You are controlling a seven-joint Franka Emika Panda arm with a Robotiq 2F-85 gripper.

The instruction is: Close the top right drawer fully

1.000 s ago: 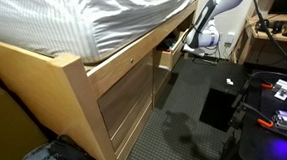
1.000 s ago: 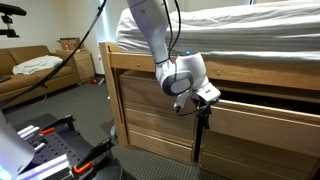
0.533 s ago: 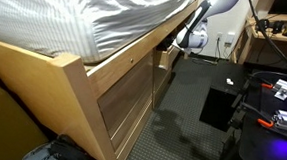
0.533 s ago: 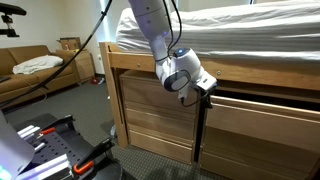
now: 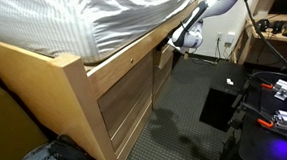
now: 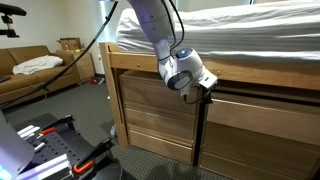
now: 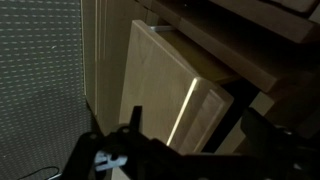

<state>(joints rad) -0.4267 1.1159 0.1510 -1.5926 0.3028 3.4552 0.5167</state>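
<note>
Light wood makes up nearly everything we see: a tall bed frame (image 5: pixel 83 99) with flat drawer fronts set under a mattress covered in grey-and-white striped bedding (image 5: pixel 110 17). The small, shallow light-wood top right drawer (image 5: pixel 168 56) sits just under the frame's upper rail, near the far end of the bed in that exterior view. It appears to stand a little way out of the frame rather than flush, with a dark gap along its top edge in an exterior view (image 6: pixel 262 101).

We see the white-and-grey robot arm (image 6: pixel 150 25) reaching down in front of the bedding, and its black hand (image 6: pixel 205 92) is right at the near end of that drawer's front. In an exterior view the hand (image 5: pixel 188 41) is at the drawer's outer face.

In the wrist view the plain rectangular drawer front (image 7: pixel 165 80) fills the middle, tilted across the picture. The hand (image 7: pixel 185 142) shows at the bottom with its dark fingers (image 7: pixel 133 118) spread apart, clamped on nothing. We cannot tell whether a fingertip touches the wood. Dark grey carpet (image 5: pixel 185 102) covers the floor beside the bed.
</note>
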